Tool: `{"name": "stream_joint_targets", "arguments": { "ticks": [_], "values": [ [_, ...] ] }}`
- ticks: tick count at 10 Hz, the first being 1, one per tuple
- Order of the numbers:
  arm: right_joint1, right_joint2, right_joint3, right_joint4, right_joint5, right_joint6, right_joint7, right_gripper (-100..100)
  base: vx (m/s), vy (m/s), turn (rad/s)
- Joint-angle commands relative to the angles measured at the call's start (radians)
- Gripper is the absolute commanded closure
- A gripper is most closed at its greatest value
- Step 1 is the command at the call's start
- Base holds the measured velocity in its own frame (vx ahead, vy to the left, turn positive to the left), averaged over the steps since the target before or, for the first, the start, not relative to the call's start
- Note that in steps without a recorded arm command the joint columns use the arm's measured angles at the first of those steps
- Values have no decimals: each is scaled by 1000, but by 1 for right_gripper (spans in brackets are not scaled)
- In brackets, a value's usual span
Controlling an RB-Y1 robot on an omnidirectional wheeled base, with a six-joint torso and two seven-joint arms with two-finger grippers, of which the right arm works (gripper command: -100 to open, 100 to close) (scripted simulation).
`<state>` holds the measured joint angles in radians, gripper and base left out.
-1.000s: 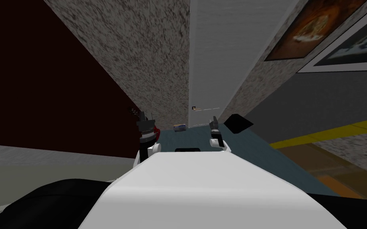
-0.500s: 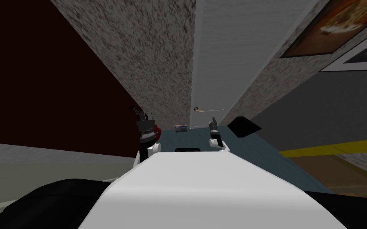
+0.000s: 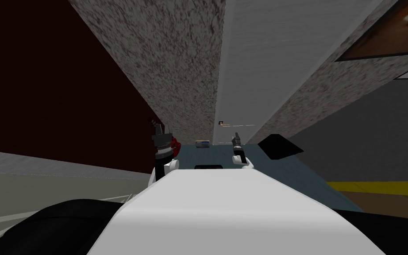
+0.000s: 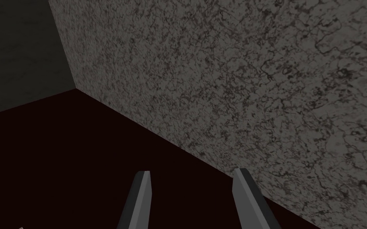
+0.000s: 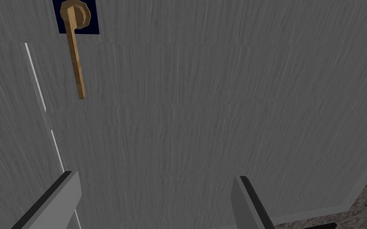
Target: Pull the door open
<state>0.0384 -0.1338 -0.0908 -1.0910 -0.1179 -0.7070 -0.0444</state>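
The left gripper (image 3: 156, 127) is up by my left side. Its two fingers (image 4: 139, 196) are apart and hold nothing. The right gripper (image 3: 236, 138) is up in front of me. Its fingers (image 5: 57, 200) are apart too, with nothing between them. They point at the door (image 5: 218, 111).

On the blue-grey floor (image 3: 282, 175), a small red thing (image 3: 175, 144) sits just beside the left arm. A bit farther on, a small blue and tan box (image 3: 202, 142) lies at the foot of the speckled wall (image 3: 176, 66). A black area (image 3: 281, 146) shows to the right of the right gripper.

The door is light grey and stands straight ahead, between two speckled walls. Its handle (image 5: 76, 65) is a thin tan bar on a round knob, set on a dark plate (image 5: 93, 18). The handle is ahead of the right gripper and a little to its left. The fingers do not touch it.
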Motion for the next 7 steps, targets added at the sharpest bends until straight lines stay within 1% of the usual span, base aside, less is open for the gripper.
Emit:
{"name": "stream_joint_targets", "arguments": {
  "ticks": [1,5,6,7],
  "values": [
    [-15,-2,-2,50,-4,-9,2,-100,106,-20,127],
    [-61,-8,-10,173,-14,-37,5,-100,87,-32,127],
    [-61,-8,-10,179,-14,-37,5,-100,59,-33,49],
    [-72,-9,-12,208,-17,-44,5,-100,40,-25,73]
  ]
}}
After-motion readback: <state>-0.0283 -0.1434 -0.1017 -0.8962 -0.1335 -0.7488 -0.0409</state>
